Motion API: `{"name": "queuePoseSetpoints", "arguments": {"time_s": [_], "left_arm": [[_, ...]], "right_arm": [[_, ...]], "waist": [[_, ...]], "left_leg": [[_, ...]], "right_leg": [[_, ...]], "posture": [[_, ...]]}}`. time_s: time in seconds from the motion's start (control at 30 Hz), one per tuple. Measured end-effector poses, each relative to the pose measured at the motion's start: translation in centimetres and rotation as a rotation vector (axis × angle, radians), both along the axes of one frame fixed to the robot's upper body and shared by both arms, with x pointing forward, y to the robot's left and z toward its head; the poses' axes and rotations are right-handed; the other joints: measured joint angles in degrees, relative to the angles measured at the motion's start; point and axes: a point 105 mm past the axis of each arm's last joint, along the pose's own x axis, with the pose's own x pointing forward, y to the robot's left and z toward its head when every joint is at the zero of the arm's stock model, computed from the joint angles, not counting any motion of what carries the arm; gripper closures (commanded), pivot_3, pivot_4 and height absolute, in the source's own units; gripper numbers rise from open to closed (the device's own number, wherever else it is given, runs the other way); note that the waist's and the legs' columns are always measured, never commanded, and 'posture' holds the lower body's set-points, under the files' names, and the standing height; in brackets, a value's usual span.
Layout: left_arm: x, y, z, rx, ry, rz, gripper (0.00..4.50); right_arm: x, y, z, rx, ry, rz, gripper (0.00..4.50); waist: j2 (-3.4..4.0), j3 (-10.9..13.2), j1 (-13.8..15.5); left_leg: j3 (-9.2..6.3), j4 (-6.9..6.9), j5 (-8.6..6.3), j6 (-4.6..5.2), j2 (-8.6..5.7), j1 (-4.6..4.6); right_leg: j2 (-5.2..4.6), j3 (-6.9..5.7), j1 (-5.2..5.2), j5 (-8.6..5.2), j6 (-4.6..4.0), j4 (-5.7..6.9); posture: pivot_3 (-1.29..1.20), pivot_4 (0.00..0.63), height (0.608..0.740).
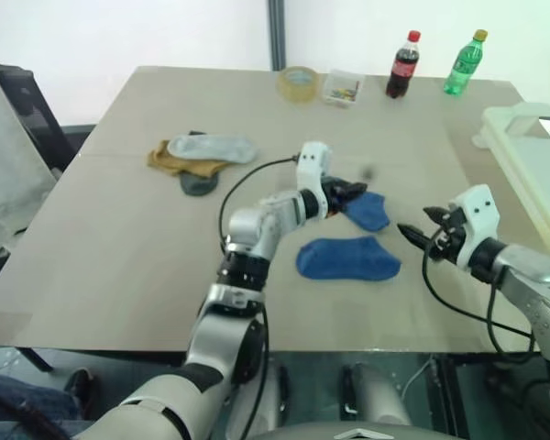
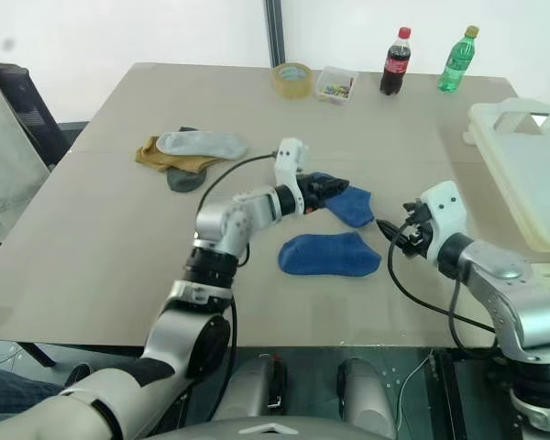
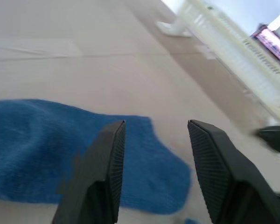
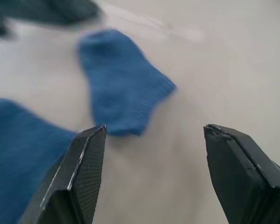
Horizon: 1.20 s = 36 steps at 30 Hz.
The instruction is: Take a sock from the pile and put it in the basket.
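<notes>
1. Beige table point(image 1: 119, 238) carries everything; the off-white basket point(image 1: 532, 165) sits at its right edge.
2. Grey, mustard and dark socks form the pile point(image 1: 200, 158); two blue socks point(image 1: 348, 258) lie apart.
3. Left claw point(image 3: 154, 172) gapes, empty, above one blue sock.
4. Right claw point(image 4: 151, 172) stands wide, empty.

It looks like a lab or office test room: a plain beige table point(image 1: 119, 238) before bare white walls, a black chair point(image 1: 23, 105) at the left, and tape point(image 1: 298, 82), a small clear box point(image 1: 342, 87) and two bottles point(image 1: 402, 64) along the far edge.
</notes>
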Motion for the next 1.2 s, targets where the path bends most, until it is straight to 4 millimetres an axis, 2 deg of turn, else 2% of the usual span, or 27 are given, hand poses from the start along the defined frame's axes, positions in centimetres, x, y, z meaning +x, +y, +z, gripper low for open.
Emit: {"name": "queuePoseSetpoints", "arguments": {"time_s": [0.07,0.13,0.23,0.37,0.47,0.6,0.63,0.7,0.73,0.77,0.83,0.87,1.07,1.2], "left_arm": [[0.7,0.6,1.4,0.018,-0.047,0.003,2.21],[2.2,1.6,1.0,0.094,-0.084,0.048,2.21],[4.2,4.0,-1.9,0.251,-0.093,0.117,2.21],[5.2,7.4,-5.6,0.498,-0.105,0.128,2.21],[5.6,7.9,-5.7,0.596,-0.183,0.106,2.21],[5.6,7.9,-6.0,0.575,-0.203,0.091,2.21],[5.5,7.7,-6.1,0.555,-0.197,0.081,2.13],[5.4,7.5,-6.2,0.541,-0.193,0.076,2.13],[5.4,7.4,-6.2,0.533,-0.191,0.076,2.13],[5.4,7.3,-6.2,0.522,-0.188,0.076,2.13],[5.3,7.1,-6.2,0.485,-0.174,0.072,2.13],[5.2,6.9,-6.1,0.453,-0.159,0.075,2.13],[5.3,6.6,-5.1,0.290,-0.080,0.097,2.13],[5.1,6.1,-5.6,0.271,-0.042,0.086,2.13]], "right_arm": [[0.4,0.9,-0.9,0.081,0.053,-0.025,1.11],[1.3,1.8,-1.2,0.181,0.087,-0.064,1.11],[2.3,3.3,-0.9,0.353,0.128,-0.090,1.11],[2.6,4.3,-1.1,0.460,0.183,-0.086,1.11],[2.6,4.9,-1.7,0.468,0.220,-0.091,1.11],[2.7,5.6,-2.0,0.457,0.228,-0.098,1.11],[2.7,5.7,-2.1,0.437,0.225,-0.095,1.70],[2.7,5.7,-2.4,0.410,0.223,-0.102,2.31],[2.7,5.7,-2.5,0.393,0.221,-0.105,2.82],[2.6,5.6,-2.6,0.385,0.219,-0.107,3.16],[2.6,5.4,-2.8,0.369,0.221,-0.108,4.20],[2.5,5.4,-2.9,0.350,0.222,-0.098,4.44],[2.4,5.2,-3.0,0.285,0.200,-0.068,4.44],[2.4,5.2,-3.1,0.273,0.186,-0.067,4.44]], "waist": [[0.08,-0.03,-0.16],[0.10,-0.05,-0.31],[0.12,-0.04,-0.28],[0.14,-0.03,-0.05],[0.14,-0.03,0.02],[0.14,-0.04,-0.30],[0.14,-0.04,-0.28],[0.14,-0.04,-0.26],[0.14,-0.04,-0.27],[0.14,-0.04,-0.28],[0.14,-0.04,-0.38],[0.14,-0.04,-0.41],[0.13,-0.03,-0.48],[0.13,-0.03,-0.49]], "left_leg": [[0.04,-0.02,0.00,0.00,0.00,0.01],[0.12,-0.06,0.00,0.00,0.00,0.07],[0.18,-0.08,0.00,0.00,0.01,0.01],[0.31,-0.14,0.00,-0.01,0.00,-0.13],[0.32,-0.13,0.00,0.00,-0.02,-0.20],[0.29,-0.13,0.00,0.00,0.00,-0.11],[0.27,-0.13,0.00,0.00,0.01,-0.11],[0.26,-0.12,0.00,0.00,0.01,-0.11],[0.26,-0.12,0.00,0.00,0.01,-0.11],[0.26,-0.12,0.00,0.00,0.01,-0.10],[0.26,-0.12,0.00,0.00,0.01,-0.11],[0.25,-0.12,0.00,0.00,0.01,-0.11],[0.23,-0.12,0.00,0.00,0.01,-0.13],[0.24,-0.11,0.00,0.00,0.00,-0.13]], "right_leg": [[0.01,0.04,-0.01,0.00,0.00,0.00],[0.03,0.09,-0.02,0.00,0.00,-0.01],[0.04,0.03,-0.06,0.00,0.00,0.00],[0.02,-0.01,-0.16,0.00,0.00,-0.03],[-0.02,-0.07,-0.16,0.01,0.00,-0.08],[-0.01,-0.05,-0.15,0.01,0.00,0.02],[-0.01,-0.08,-0.15,0.01,0.00,0.04],[0.00,-0.10,-0.15,0.00,0.00,0.07],[0.00,-0.09,-0.15,0.00,0.00,0.08],[0.00,-0.07,-0.15,0.01,0.00,0.08],[-0.01,-0.05,-0.15,0.01,0.00,0.07],[-0.01,-0.04,-0.16,0.01,0.01,0.07],[-0.01,-0.08,-0.16,0.00,0.01,0.05],[-0.01,-0.07,-0.16,0.01,0.01,0.05]], "posture": [[0.00,0.150,0.740],[0.00,0.150,0.740],[0.00,0.150,0.740],[0.00,0.150,0.740],[0.00,0.150,0.740],[0.00,0.150,0.740],[0.00,0.150,0.740],[0.00,0.150,0.740],[0.00,0.150,0.740],[0.00,0.150,0.740],[0.00,0.150,0.740],[0.00,0.150,0.740],[0.00,0.150,0.740],[0.00,0.150,0.740]]}}
